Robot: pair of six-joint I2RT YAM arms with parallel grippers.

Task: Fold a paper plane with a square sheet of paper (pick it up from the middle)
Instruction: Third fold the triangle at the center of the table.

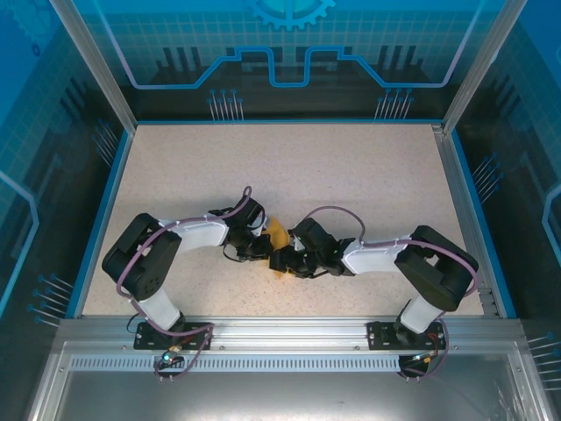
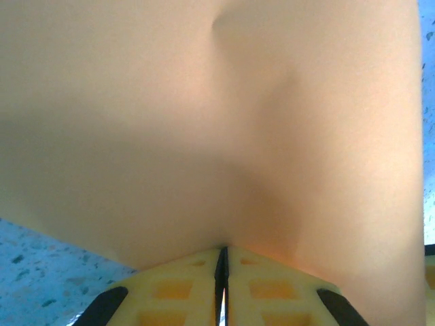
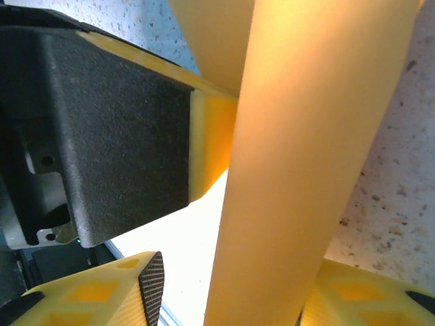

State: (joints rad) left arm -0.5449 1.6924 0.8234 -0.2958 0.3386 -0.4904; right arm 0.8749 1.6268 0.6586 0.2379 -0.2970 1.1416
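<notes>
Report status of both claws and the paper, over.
Left claw shut on paper sheet. Right claw open around it. No obstacle seen.

The paper (image 2: 204, 122) is plain orange-yellow all over. Tabletop (image 1: 289, 167) is beige with dark speckles. The 2 arms (image 1: 200, 233) are black and white with purple cables (image 1: 331, 210), jaws pale yellow with black pads. Walls (image 1: 175, 44) are blue, circuit-line pattern.
</notes>
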